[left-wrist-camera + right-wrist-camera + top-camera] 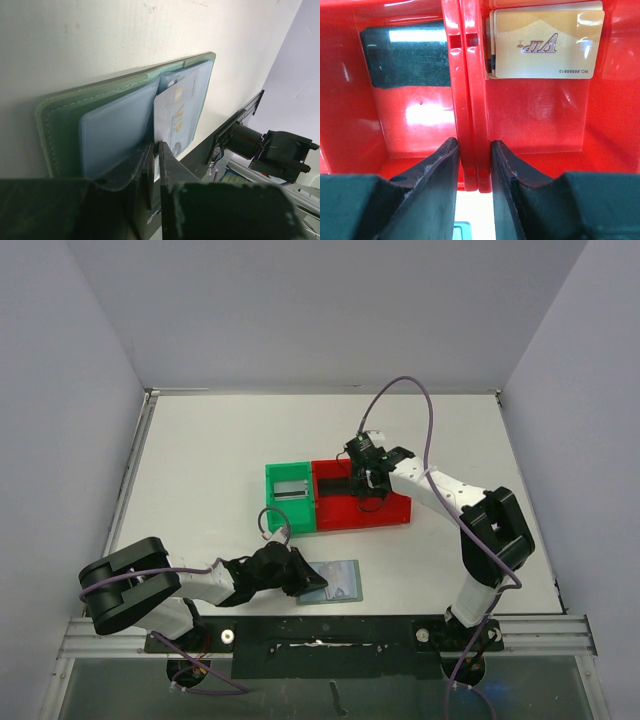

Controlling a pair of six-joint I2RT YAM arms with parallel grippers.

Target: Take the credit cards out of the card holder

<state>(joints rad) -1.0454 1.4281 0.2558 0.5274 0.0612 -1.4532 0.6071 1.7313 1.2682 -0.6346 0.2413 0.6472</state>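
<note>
Left wrist view: the left pincer is closed on the near edge of a credit card, a pale card with gold "VIP" lettering that stands partway out of its clear pocket. The pocket belongs to the right-hand inner panel of the card holder, which lies open and flat on the white table near the left arm's base. Its left-hand panel looks empty, though glare on the plastic makes that hard to tell.

In the right wrist view, the right pincer straddles the divider of the red bin, one finger on each side, and both appear to press against it, so I take it as clamped on that wall. In the compartment to the right of the divider lies a small stack of gold VIP cards. In the left one lies a dark flat object that I cannot identify. A green bin touches the red bin's left side.

The step in hand looks like drawing this card out of its pocket, with some cards apparently delivered to the bin. The next move calls for a straight pull along the pocket's opening, low and parallel to the table. Nothing pins the holder down, so it may drag or lift with the card. Once free, the card must travel to the red bin, where the right pincer is in the way.
</note>
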